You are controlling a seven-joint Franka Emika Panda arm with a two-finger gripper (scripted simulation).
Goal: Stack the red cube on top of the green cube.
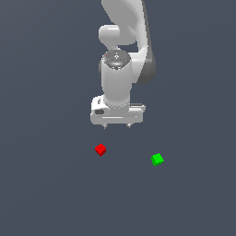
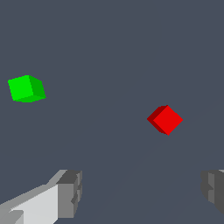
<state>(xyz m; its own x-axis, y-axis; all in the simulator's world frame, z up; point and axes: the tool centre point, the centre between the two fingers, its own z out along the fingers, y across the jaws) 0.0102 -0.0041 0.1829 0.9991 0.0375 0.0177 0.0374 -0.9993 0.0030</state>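
The claw [image 1: 116, 125] hangs wide open and empty above the small, rigid, probably light red cube [image 1: 100, 150], best pinched across 2 opposite flat faces.

red cube [image 1: 100, 150] bright red | green cube [image 1: 157, 159] bright green | gripper [image 1: 117, 126] white, pads prob. grey

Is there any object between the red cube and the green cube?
No. Both views show bare surface between the red cube and the green cube.

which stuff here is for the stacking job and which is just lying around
For the job:
red cube
green cube
hand, open, holding nothing

Lying about:
nothing else in either view; only the bare grey floor
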